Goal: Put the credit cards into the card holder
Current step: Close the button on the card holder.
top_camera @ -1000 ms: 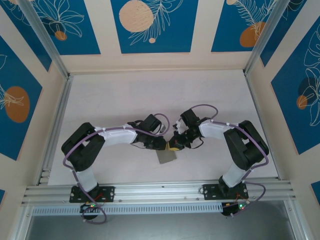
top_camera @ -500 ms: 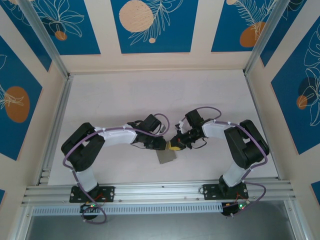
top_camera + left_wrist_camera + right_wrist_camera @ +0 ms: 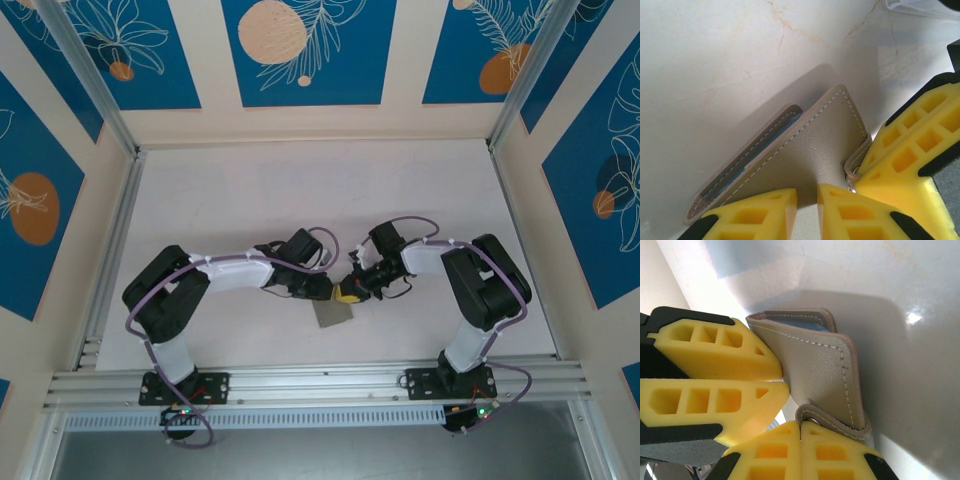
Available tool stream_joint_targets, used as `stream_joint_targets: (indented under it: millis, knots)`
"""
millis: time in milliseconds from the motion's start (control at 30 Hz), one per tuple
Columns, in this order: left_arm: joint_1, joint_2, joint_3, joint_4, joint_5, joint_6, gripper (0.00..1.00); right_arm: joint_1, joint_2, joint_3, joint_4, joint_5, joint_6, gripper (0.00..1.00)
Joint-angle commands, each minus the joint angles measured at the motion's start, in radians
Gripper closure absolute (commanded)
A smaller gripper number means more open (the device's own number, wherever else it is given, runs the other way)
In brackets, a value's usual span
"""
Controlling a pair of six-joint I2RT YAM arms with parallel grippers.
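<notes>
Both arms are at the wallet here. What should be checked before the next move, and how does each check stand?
1. Hold of the left gripper on the card holder: ok, its fingers pinch the cover's edge.
2. Hold of the right gripper on the closure tab: ok, it is shut on the tab.
3. Card holder open wide enough for loading: not ok, just a narrow slit of the blue lining shows.
4. A gripper free for a pickup: not ok, both are on the holder.
5. Holder resting flat on the table: cannot tell.
</notes>
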Motion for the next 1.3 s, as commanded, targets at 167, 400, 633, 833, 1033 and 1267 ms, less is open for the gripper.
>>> stream_joint_targets:
  millis: [167,400,633,833,1033,1267]
  knots:
    - [-0.028,0.083,-0.02,0.032,0.009,-0.005,0.79,0.033,0.022,-0.054,-0.023,0.001,0.012,1.0]
    - [-0.029,0.082,-0.02,0.029,0.007,-0.002,0.79,0.062,0.023,-0.052,-0.103,0.154,0.041,1.0]
    - [-0.028,0.071,-0.012,0.007,-0.014,0.004,0.79,0.119,0.003,-0.023,-0.215,0.351,0.085,1.0]
    - [-0.028,0.069,0.003,-0.013,-0.032,0.012,0.79,0.193,-0.01,-0.017,-0.226,0.369,0.117,1.0]
    - [-0.029,0.081,0.007,-0.008,-0.034,0.012,0.79,0.189,-0.022,-0.03,-0.224,0.312,0.108,1.0]
    - [-0.028,0.086,0.005,-0.001,-0.044,0.014,0.79,0.195,-0.012,-0.002,-0.288,0.31,0.082,1.0]
